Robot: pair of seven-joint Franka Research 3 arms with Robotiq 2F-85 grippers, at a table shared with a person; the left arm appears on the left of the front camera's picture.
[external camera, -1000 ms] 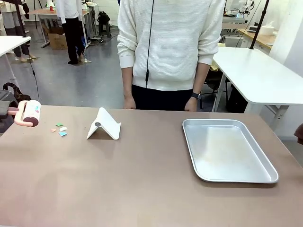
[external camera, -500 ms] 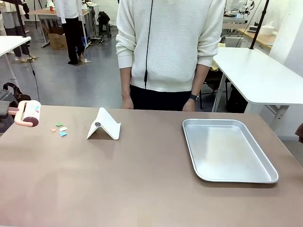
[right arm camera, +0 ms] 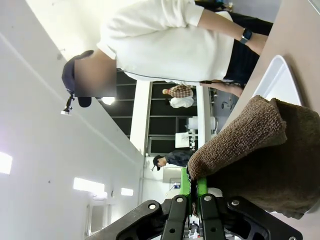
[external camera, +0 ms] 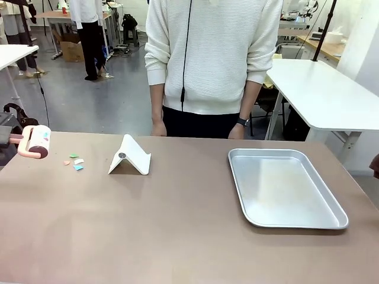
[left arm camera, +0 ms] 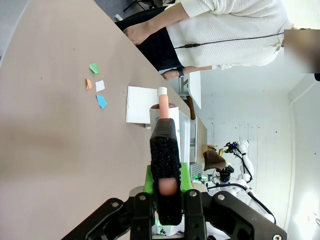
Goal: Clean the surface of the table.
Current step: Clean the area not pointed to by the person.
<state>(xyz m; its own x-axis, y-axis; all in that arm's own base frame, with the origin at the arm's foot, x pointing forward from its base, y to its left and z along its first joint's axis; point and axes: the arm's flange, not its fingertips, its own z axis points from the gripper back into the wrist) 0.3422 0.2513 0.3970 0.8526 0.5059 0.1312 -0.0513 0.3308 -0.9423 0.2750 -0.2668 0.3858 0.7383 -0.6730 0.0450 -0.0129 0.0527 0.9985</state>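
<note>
Front view: the desk (external camera: 177, 225), brownish-taupe and matte, spans the whole width of the frame between me and the person (external camera: 213, 53) in a white sweater, who stands at its far side. Both of the person's hands hang at the far edge, one (external camera: 159, 128) toward the middle and the other (external camera: 238, 131), wearing a watch, nearer the tray.

Left jaws: clamped on the black textured handle of a pink lint roller (external camera: 37, 142), green pads on either side of the handle in the left wrist view. The roller is held above the desk's left edge. Its drum is clear of the top. A few coloured flecks show on the drum.

Near the roller, a small cluster of paper scraps (external camera: 76, 161) lies on the desk: green, orange, white and blue. Beside them stands a white folded stand (external camera: 130, 157), tent-shaped.

On the right half lies a shiny steel tray (external camera: 284, 189), flat on the desk.

Right jaws: pinched tight on the edge of a brown towel (right arm camera: 255, 150), which bunches above them in the right wrist view.
</note>
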